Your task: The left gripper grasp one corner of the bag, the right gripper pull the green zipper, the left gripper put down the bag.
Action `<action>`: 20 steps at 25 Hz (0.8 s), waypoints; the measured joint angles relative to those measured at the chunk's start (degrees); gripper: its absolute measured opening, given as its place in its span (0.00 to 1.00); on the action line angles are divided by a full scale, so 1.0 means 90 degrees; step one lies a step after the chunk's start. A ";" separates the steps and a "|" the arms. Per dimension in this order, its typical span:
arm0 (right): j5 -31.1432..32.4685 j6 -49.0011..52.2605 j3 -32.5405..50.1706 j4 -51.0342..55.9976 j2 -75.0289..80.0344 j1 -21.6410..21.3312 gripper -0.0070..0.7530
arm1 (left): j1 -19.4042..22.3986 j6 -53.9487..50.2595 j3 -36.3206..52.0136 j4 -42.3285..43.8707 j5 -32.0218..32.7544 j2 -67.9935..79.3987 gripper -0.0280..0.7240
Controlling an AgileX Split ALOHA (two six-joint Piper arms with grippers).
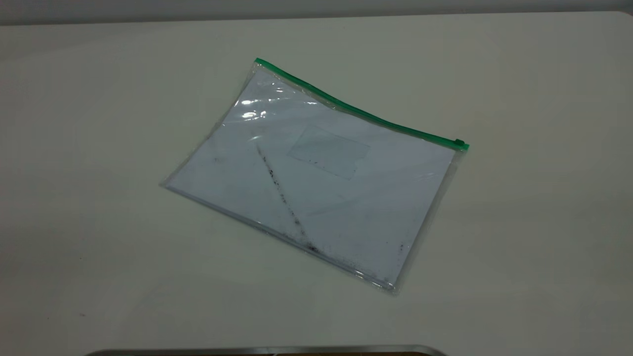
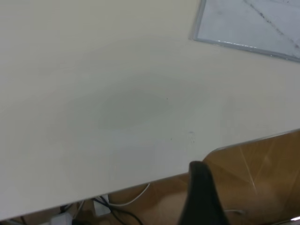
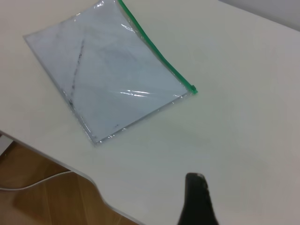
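Note:
The bag [image 1: 316, 173] lies flat on the white table, clear with white paper inside, a dark diagonal smudge and a small card pocket. The green zipper [image 1: 356, 111] runs along its far long edge, with the slider tab [image 1: 460, 144] at the right end. Neither gripper shows in the exterior view. In the left wrist view the left gripper [image 2: 199, 169] hangs off the table's front edge, far from the bag's corner [image 2: 248, 23]. In the right wrist view the right gripper [image 3: 196, 180] is above bare table, well away from the bag [image 3: 108, 70] and its zipper [image 3: 154, 49].
A metal-rimmed edge [image 1: 267, 350] runs along the bottom of the exterior view. The curved table edge [image 2: 243, 143] with wooden floor and cables below shows in the left wrist view. The table edge [image 3: 93, 180] also shows in the right wrist view.

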 joint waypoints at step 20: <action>-0.0006 0.0000 0.0007 0.0000 0.0000 0.0000 0.77 | 0.0831 -0.0005 0.0000 0.0005 0.0000 -0.0295 0.82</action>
